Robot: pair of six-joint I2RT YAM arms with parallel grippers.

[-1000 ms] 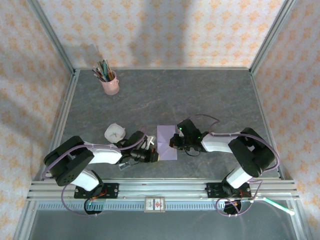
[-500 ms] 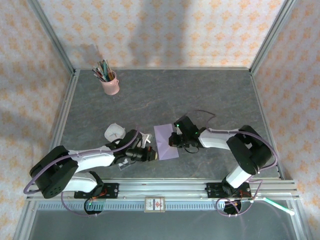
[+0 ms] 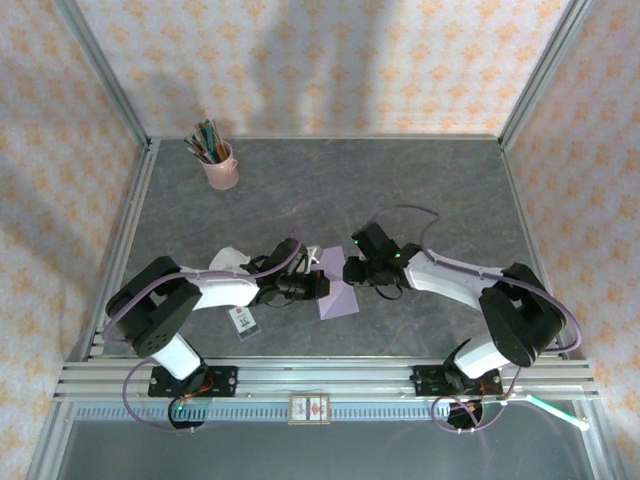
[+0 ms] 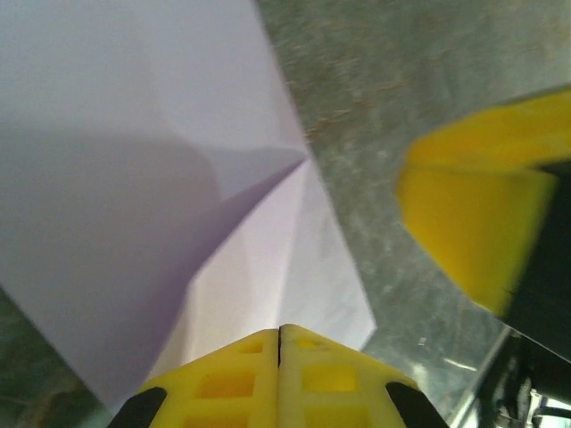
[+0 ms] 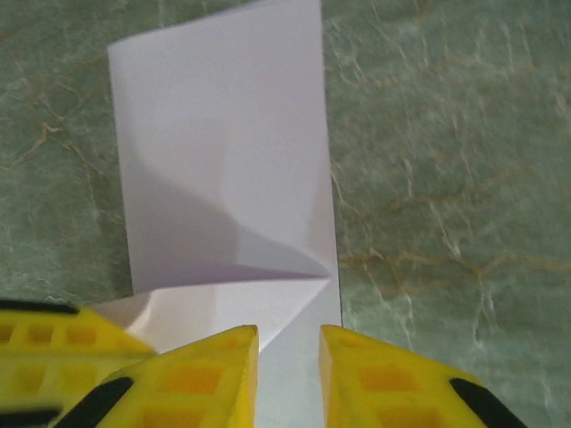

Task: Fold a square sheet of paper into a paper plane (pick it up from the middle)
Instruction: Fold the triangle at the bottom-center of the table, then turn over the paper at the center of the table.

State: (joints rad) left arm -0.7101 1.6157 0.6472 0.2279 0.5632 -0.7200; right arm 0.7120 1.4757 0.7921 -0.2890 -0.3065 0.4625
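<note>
- top view: the left tool [image 3: 318, 287] and right tool [image 3: 347, 273] meet over the lavender square sheet of paper [image 3: 338, 302]. it lies on the bench [image 3: 420, 190] between them, and its side by the left tool looks lifted.
- left wrist view: the left tool [image 4: 279, 332] has its fingers pressed together, seemingly pinching the sheet's near edge. creases meet at a point just ahead.
- right wrist view: the right tool [image 5: 288, 334] stands slightly spread over the sheet's near edge, gripping nothing. a folded flap lies just ahead.
- progress, as i judge it: only early folds are in and there is no pointed dart shape, so most of the folding is left.
</note>
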